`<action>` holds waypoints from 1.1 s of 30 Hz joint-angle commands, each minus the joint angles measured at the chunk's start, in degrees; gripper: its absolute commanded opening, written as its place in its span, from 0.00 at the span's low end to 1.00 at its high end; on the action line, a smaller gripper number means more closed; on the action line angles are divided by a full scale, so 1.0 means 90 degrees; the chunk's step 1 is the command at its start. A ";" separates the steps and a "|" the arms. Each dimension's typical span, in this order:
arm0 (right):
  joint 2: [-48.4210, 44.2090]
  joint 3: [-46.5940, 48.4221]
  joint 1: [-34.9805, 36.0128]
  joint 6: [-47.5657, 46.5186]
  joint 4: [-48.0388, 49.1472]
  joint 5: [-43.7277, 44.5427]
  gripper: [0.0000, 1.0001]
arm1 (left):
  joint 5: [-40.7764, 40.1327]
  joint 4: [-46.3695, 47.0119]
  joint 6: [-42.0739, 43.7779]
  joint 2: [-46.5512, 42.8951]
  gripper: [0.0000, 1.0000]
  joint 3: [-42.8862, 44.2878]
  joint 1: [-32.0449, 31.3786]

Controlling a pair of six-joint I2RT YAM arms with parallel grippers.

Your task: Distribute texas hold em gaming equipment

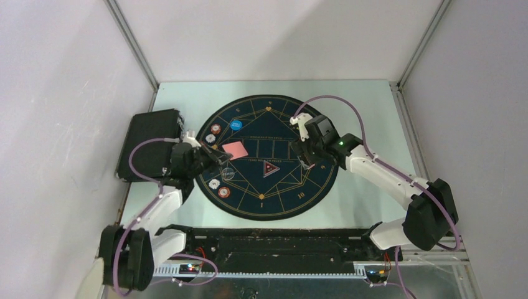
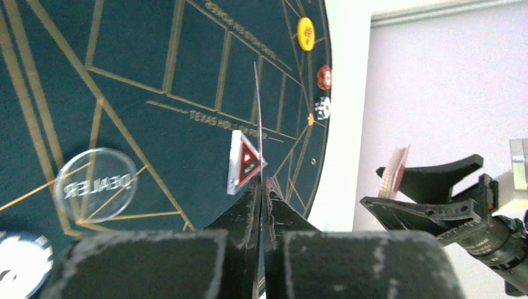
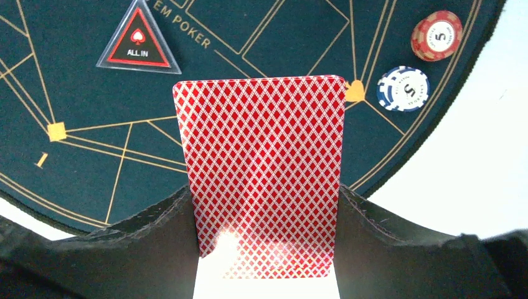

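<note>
Two lots of cards are in hand. On one side the left claw is pinched fully together on a single card. It grips the card at one end, so the rest juts out in the air over the left part of the round mat. From the left wrist camera the card shows only as a thin edge-on line rising from between the fingertips. The right claw stands part-way closed on a stack of cards above the mat's right side. It holds the stack by the long edges low down, with the patterned back facing its own camera and the upper half free.

A lone card is probably feather-light, slick and bendy, so it is best taken by an edge with a firm pinch and let go close to the mat so it does not flutter. The stack looks stiffer, but its cards could slide apart if the squeeze eases. The red triangular token lies flat on the mat between the two claws, apart from both.
</note>
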 commanded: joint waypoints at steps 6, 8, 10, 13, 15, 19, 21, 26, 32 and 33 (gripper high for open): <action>-0.0296 0.0057 -0.0298 0.0618 0.0109 0.0510 0.00 | -0.0474 0.2334 -0.0890 0.2281 0.00 0.2037 -0.1162; -0.0293 0.0043 -0.0345 0.0683 0.0007 0.0612 0.00 | -0.0302 0.2277 -0.0932 0.3135 0.00 0.2972 -0.1331; -0.0296 0.0047 -0.0371 0.0742 -0.0078 0.0743 0.00 | 0.0054 0.2128 -0.0947 0.4074 0.00 0.4031 -0.1496; -0.0323 0.0043 -0.0440 0.0795 -0.0175 0.0806 0.00 | 0.0293 0.1660 -0.0797 0.5431 0.00 0.5759 -0.1656; -0.0335 0.0040 -0.0511 0.0847 -0.0193 0.0824 0.00 | 0.0339 0.1183 -0.0687 0.6073 0.00 0.6643 -0.1691; -0.0316 0.0048 -0.0588 0.0893 -0.0168 0.0808 0.00 | -0.0057 0.0690 -0.0724 0.6871 0.00 0.7707 -0.1766; -0.0279 0.0040 -0.0597 0.0911 -0.0158 0.0820 0.00 | -0.0343 0.0517 -0.0812 0.7161 0.00 0.8089 -0.1823; -0.0239 0.0043 -0.0624 0.0941 -0.0162 0.0884 0.00 | -0.0416 0.0208 -0.1124 0.8136 0.00 0.9250 -0.1964; -0.0238 0.0047 -0.0636 0.0941 -0.0138 0.0885 0.00 | -0.0887 0.0229 -0.1535 0.8789 0.00 0.9746 -0.2152; -0.0238 0.0047 -0.0636 0.0944 -0.0137 0.0885 0.00 | -0.1108 0.0076 -0.1529 0.8912 0.00 0.9850 -0.2175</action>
